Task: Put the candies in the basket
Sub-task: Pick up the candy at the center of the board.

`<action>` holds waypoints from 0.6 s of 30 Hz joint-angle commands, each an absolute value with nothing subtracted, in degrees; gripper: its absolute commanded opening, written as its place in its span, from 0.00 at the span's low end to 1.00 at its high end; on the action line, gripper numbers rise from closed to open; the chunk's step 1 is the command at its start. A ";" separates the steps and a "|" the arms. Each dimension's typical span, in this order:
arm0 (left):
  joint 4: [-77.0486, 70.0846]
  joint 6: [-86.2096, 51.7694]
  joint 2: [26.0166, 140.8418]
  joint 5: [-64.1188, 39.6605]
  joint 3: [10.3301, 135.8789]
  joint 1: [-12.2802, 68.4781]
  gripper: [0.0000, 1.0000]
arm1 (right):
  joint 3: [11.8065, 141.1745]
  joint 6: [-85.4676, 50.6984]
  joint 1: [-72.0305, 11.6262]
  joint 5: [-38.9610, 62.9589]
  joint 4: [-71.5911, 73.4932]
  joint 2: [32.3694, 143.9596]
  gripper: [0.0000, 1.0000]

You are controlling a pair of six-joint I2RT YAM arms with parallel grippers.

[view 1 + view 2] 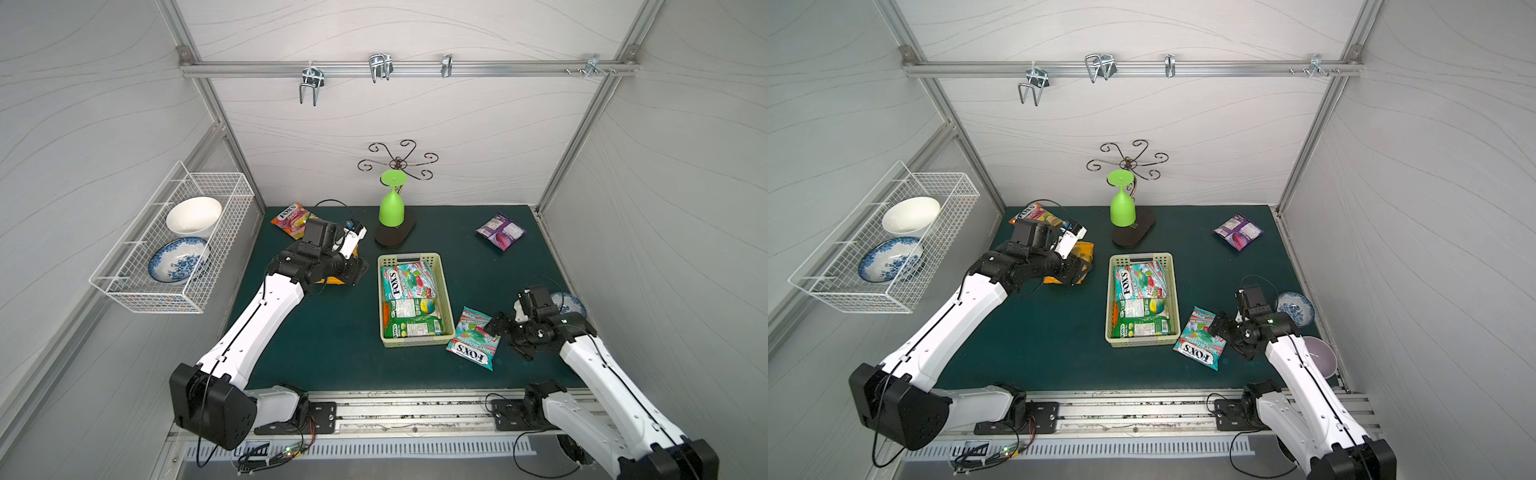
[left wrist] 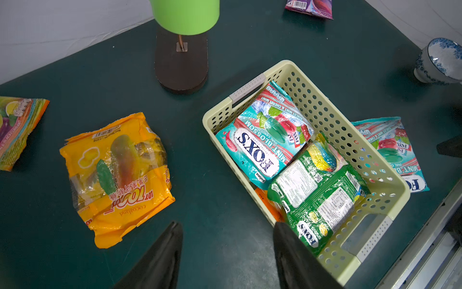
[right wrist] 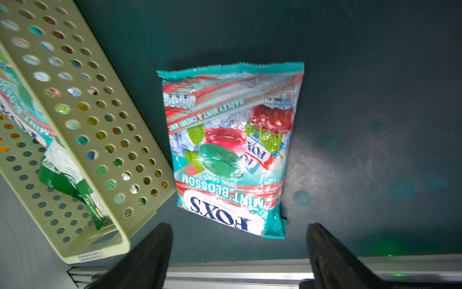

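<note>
Black fingers (image 3: 155, 250) of your right claw (image 3: 238, 226) stand wide apart with nothing between them, poised at the "FOX'S" end of the teal bag (image 3: 232, 150). That bag lies flat on the bench (image 1: 332, 332) near its front edge, just beside the right long wall of the basket (image 3: 95, 125); I cannot tell whether they touch.

It is glossy, crinkly film, pillow-shaped, with flat serrated seals at both ends. I'd have you come straight down and pinch across the plump middle, since a flat seal lying on the bench gives the fingertips little to bite. Close firmly, because slick film is likely to slip. Lift well clear of the perforated plastic wall before crossing it: the basket looks light, and a nudge could push it.

Inside the basket, mid-bench, another teal bag (image 1: 407, 280) and a green bag (image 1: 411, 320) cover most of the floor, so lay yours on top.

Your left claw (image 2: 227, 225) is also open and empty, near the crumpled yellow bag (image 2: 117, 175) on the basket's left side. A striped bag (image 1: 293, 220) waits by the far left corner, and a purple bag (image 1: 500, 230) by the far right.
</note>
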State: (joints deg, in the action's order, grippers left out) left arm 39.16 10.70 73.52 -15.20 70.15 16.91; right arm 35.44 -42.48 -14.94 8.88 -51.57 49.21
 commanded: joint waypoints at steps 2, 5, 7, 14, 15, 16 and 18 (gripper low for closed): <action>36.59 8.89 72.07 -19.33 70.08 13.55 0.63 | 32.48 -45.52 -14.39 11.81 -49.52 49.21 0.82; 36.59 8.41 72.25 -20.04 70.04 11.52 0.63 | 32.26 -45.18 -14.25 11.03 -48.39 50.14 0.78; 36.83 8.04 72.33 -20.29 70.31 10.45 0.63 | 31.72 -45.59 -14.21 11.09 -47.44 51.19 0.75; 37.00 7.52 72.60 -21.57 70.31 8.53 0.64 | 28.85 -45.09 -13.70 12.38 -42.72 54.78 0.64; 36.92 7.35 72.52 -21.74 70.17 8.22 0.64 | 28.46 -45.25 -13.66 12.31 -42.08 54.76 0.62; 36.70 7.34 72.51 -21.80 69.94 8.09 0.64 | 28.03 -45.35 -13.64 12.38 -41.23 54.79 0.61; 36.38 7.32 72.52 -22.03 69.57 7.79 0.66 | 27.73 -45.06 -13.32 12.63 -40.34 55.38 0.56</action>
State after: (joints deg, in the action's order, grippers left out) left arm 38.65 7.90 73.36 -20.43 69.56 8.54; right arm 28.21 -45.19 -13.93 11.84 -42.72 54.76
